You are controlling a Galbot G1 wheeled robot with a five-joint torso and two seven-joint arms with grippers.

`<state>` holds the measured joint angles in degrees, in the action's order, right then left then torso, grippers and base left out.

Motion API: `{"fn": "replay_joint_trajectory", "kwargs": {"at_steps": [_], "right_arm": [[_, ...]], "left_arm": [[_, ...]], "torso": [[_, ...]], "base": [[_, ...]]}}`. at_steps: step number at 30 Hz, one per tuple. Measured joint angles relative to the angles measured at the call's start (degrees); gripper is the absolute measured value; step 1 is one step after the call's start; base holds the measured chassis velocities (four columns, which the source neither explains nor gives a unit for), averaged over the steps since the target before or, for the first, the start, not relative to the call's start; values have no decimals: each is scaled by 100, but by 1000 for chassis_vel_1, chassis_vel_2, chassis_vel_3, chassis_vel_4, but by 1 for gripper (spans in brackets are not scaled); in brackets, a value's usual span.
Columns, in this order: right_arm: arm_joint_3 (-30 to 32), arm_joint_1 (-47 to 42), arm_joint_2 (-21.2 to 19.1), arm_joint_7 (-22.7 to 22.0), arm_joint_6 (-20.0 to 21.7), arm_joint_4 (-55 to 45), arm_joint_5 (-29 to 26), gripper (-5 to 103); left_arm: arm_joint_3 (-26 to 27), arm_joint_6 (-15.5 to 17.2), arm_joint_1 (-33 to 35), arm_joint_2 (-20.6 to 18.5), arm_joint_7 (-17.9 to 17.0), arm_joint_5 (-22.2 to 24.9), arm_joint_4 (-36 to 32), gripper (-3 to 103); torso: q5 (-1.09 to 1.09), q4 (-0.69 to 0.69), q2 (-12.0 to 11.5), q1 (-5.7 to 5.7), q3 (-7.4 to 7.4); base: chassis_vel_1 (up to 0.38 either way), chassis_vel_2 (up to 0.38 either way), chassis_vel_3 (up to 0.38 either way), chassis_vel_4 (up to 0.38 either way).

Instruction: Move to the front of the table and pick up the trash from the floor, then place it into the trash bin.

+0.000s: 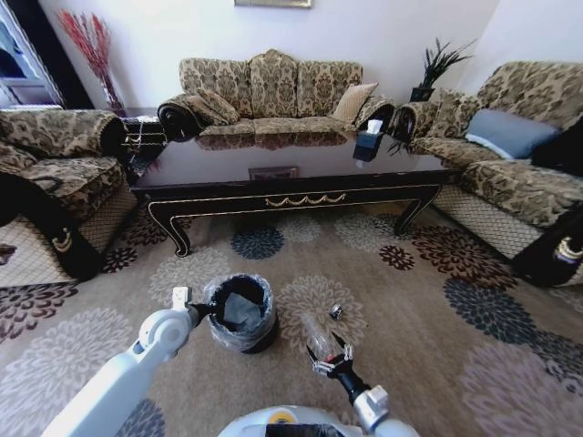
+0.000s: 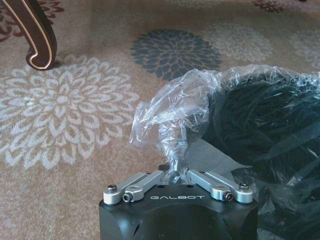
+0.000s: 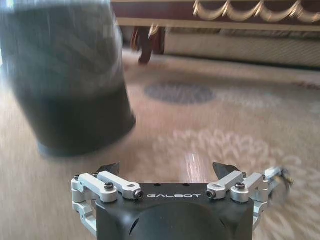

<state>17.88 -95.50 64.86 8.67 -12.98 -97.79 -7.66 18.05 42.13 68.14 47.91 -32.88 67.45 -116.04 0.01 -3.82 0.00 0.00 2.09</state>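
The trash: a clear plastic bottle [image 1: 320, 345] lies between the open fingers of the right pincer [image 1: 330, 361], on the floor [image 1: 428, 337] in front of the robot. In the right wrist view the bottle [image 3: 194, 166] shows as a faint clear shape between the two spread fingers. A small shiny scrap [image 1: 335, 312] lies on the carpet just beyond the bottle, apart from it.

The trash bin [image 1: 242, 314] stands upright on the floor to the left of the bottle, near it, between the robot and the table [image 1: 291, 177]. Its plastic liner [image 2: 170, 115] is folded over the rim. The left pincer [image 2: 175, 172] is closed, clamped on a bunched fold of this liner at the bin's left rim; in the head view the left pincer [image 1: 202, 311] touches the rim.

The table stands beyond the bin, with a tissue box [image 1: 368, 144] on its right end.
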Motion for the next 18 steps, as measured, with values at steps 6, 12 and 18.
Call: {"fn": "replay_joint_trajectory", "kwargs": {"at_steps": [6, 12, 18], "right_arm": [[-32, 382, -126, 88, -196, 905, 302, 100], [-161, 733, -193, 109, -257, 1482, 368, 100], [-328, 1059, -284, 120, -273, 1858, 359, 100]], "left_arm": [[-72, 0, -45, -16, -28, 27, -7, 2], [-80, 2, -20, -20, -30, 44, -50, 2], [-72, 1, 34, -45, -81, 82, -137, 2]], "torso": [[-1, -1, 0, 0, 0], [0, -1, 0, 0, 0], [0, -1, 0, 0, 0]], "base": [[0, 0, 0, 0], [0, 0, 0, 0], [0, 0, 0, 0]]}}
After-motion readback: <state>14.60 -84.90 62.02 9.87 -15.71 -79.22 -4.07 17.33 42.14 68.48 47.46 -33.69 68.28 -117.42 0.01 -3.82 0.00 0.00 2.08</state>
